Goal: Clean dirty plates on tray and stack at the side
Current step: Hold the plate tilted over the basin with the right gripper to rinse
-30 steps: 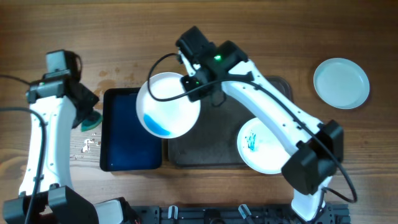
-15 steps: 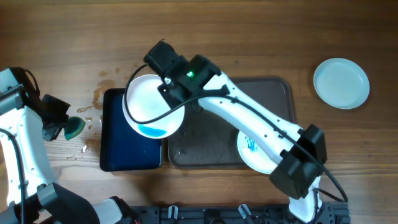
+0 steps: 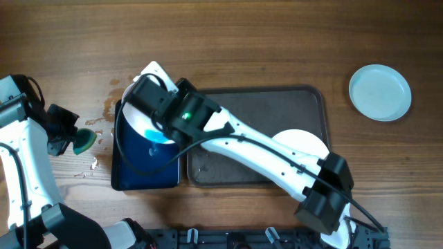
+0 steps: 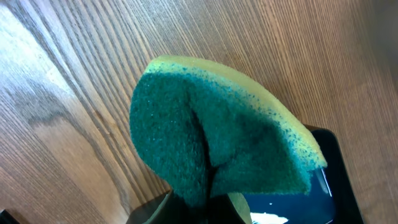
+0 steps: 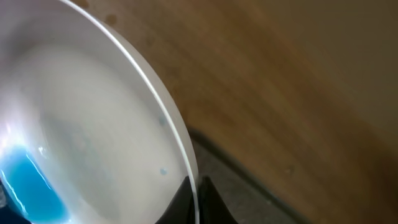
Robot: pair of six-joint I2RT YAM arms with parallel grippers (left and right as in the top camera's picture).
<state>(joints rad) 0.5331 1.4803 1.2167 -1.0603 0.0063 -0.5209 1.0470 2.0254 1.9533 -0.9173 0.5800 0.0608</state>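
**White plate [image 5: 81,112] tipped over the basin [image 3: 142,173], sponge [image 4: 211,143] waiting**

The right arm reaches far across to the left side of the table [image 3: 277,41]. The right tool [image 5: 194,196] is pinched narrow on the plate's rim and holds the plate tilted above the dark blue basin. A pool of blue liquid [image 5: 28,180] sits in the low part of the dish. No green marks show on the part of the plate that is in view.

The left tool [image 4: 186,210] is clamped on the green and yellow sponge. It hangs over the table just left of the basin, clear of the plate.

The tray [image 3: 277,104] lies to the right of the basin. A second plate [image 3: 304,142] sits at its right end, partly hidden by the arm, and it has blue marks on its face. A pale blue plate [image 3: 379,92] rests alone on the table at the far right.

The step in hand looks like washing this plate: either wetting it or pouring the liquid off into the basin.

If it is not yet wiped, the next move calls for the sponge to come right onto the plate's face. The right tool must hold the rim firmly against that push and keep the dish over the basin so that drips fall inside. After that the plate would go to the far right side, by the pale blue one.
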